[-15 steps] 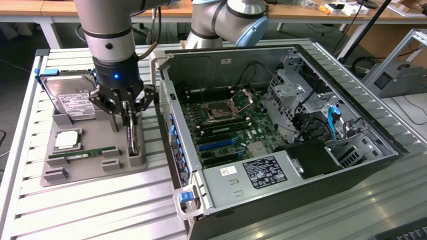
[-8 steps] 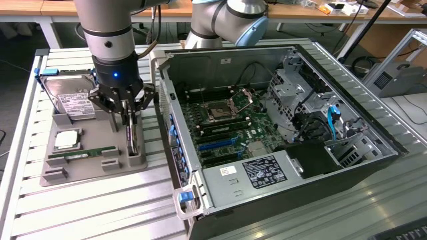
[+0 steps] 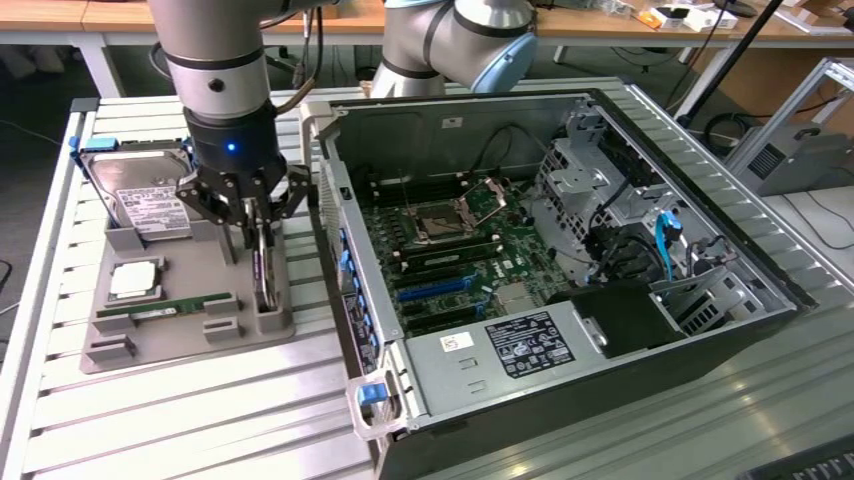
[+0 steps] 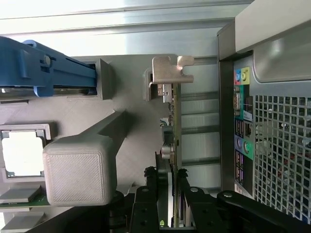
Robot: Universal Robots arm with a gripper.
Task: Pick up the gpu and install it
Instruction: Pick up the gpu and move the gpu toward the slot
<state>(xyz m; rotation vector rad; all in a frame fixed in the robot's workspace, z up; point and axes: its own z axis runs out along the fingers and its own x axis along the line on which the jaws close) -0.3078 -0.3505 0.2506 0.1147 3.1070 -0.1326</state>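
There is one open computer case (image 3: pixel 534 420), one gray tray (image 3: pixel 187 345), one hard drive (image 3: pixel 147 205), one gpu (image 3: pixel 271 285), one green memory stick (image 3: pixel 167 308) and one square chip (image 3: pixel 135 281).

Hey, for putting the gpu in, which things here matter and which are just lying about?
For the job: gpu, standing on edge with the tool closed on it; open case.
Lying about: hard drive, memory stick, square chip, all on the grey tray.
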